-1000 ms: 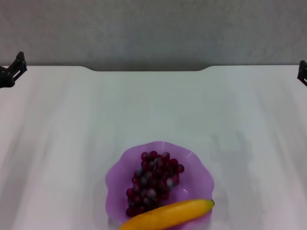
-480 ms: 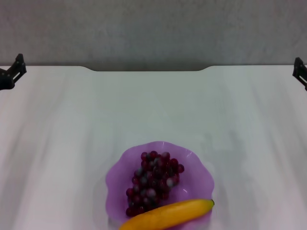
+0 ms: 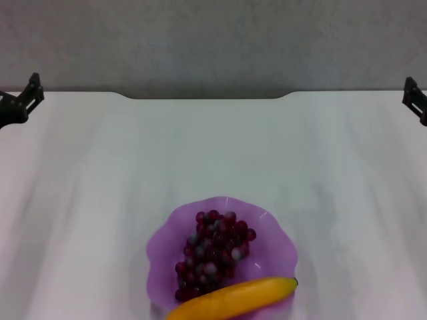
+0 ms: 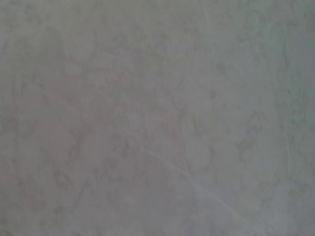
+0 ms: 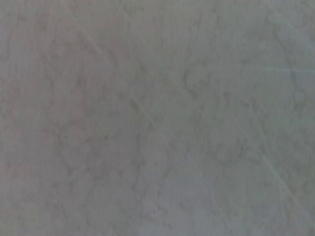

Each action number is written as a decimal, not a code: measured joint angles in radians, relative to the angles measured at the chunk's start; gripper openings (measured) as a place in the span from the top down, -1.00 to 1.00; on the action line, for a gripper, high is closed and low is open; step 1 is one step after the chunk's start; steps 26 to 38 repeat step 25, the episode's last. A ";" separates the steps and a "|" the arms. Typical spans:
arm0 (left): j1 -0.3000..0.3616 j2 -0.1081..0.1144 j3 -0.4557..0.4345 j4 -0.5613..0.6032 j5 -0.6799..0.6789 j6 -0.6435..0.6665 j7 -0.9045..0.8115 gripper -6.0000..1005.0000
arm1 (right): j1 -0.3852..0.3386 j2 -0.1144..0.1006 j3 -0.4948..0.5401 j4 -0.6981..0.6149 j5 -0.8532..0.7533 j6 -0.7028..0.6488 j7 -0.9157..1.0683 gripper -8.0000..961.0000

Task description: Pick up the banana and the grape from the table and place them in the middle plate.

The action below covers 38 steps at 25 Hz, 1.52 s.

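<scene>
The purple scalloped middle plate (image 3: 280,233) sits on the white table (image 3: 213,153) near the front centre. The dark red-purple grape bunch (image 3: 213,252) lies inside the plate. The yellow-orange banana (image 3: 233,299) lies across the plate's near rim, dark tip to the right. My left gripper (image 3: 20,103) is at the far left edge by the table's back edge. My right gripper (image 3: 415,99) is at the far right edge. Both are far from the plate and hold nothing visible. The wrist views show only a grey mottled surface.
A grey wall runs behind the table. The table's back edge has a shallow notch (image 3: 207,97) at the middle.
Both grippers have shifted slightly inward at the frame edges. The plate, grapes and banana have not moved.
</scene>
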 joint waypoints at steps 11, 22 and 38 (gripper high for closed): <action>0.009 -0.002 -0.001 -0.010 0.000 0.000 0.002 -0.73 | -0.001 0.001 -0.008 -0.009 0.000 0.001 0.000 -0.71; 0.022 -0.002 0.000 -0.025 0.000 0.000 0.002 -0.73 | -0.003 0.002 -0.010 -0.013 0.000 0.001 -0.007 -0.71; 0.022 -0.002 0.000 -0.026 0.000 0.000 0.002 -0.73 | -0.003 0.002 -0.010 -0.013 0.000 0.001 -0.008 -0.71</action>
